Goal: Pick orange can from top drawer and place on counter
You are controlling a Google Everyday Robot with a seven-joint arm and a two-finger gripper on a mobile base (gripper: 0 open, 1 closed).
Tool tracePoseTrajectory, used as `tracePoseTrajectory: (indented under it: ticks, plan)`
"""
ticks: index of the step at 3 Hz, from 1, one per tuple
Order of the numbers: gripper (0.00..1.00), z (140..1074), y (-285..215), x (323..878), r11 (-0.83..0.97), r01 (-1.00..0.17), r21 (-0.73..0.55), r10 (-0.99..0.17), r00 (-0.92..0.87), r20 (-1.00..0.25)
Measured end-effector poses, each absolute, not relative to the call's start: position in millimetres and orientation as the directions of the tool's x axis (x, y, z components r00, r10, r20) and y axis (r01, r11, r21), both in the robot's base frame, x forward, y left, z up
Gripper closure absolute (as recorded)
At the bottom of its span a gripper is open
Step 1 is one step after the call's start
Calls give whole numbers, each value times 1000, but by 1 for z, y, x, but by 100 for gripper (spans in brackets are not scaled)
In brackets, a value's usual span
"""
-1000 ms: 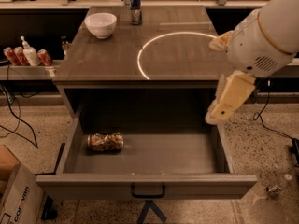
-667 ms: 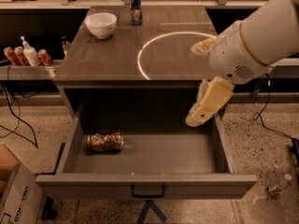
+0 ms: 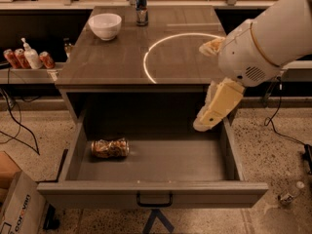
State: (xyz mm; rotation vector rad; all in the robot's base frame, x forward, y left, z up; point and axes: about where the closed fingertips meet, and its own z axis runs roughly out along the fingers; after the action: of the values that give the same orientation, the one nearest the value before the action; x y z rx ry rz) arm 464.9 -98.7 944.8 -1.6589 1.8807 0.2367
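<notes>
The orange can (image 3: 109, 148) lies on its side in the left part of the top drawer (image 3: 229, 150), which is pulled fully open, its dark handle (image 3: 154, 199) facing me. My gripper (image 3: 208, 117) hangs on the big white arm above the drawer's right side, pointing down and left, well to the right of the can and apart from it. It holds nothing that I can see. The counter (image 3: 112, 57) above carries the bright white arc (image 3: 151, 52).
A white bowl (image 3: 105, 26) and a slim blue-and-silver can (image 3: 141, 6) stand at the back of the counter. Red cans and a white bottle (image 3: 27, 57) sit on a shelf at left. A cardboard box (image 3: 14, 208) and a plastic bottle (image 3: 287, 195) lie on the floor.
The arm and gripper have moved left and slightly down, from beside the drawer's right wall to over its right side. The can has not moved.
</notes>
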Motion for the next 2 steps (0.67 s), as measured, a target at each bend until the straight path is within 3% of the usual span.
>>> tracePoseTrajectory:
  ticks: [2]
  plan:
    - [0, 892, -46, 475, 164, -969, -186, -749, 0, -663]
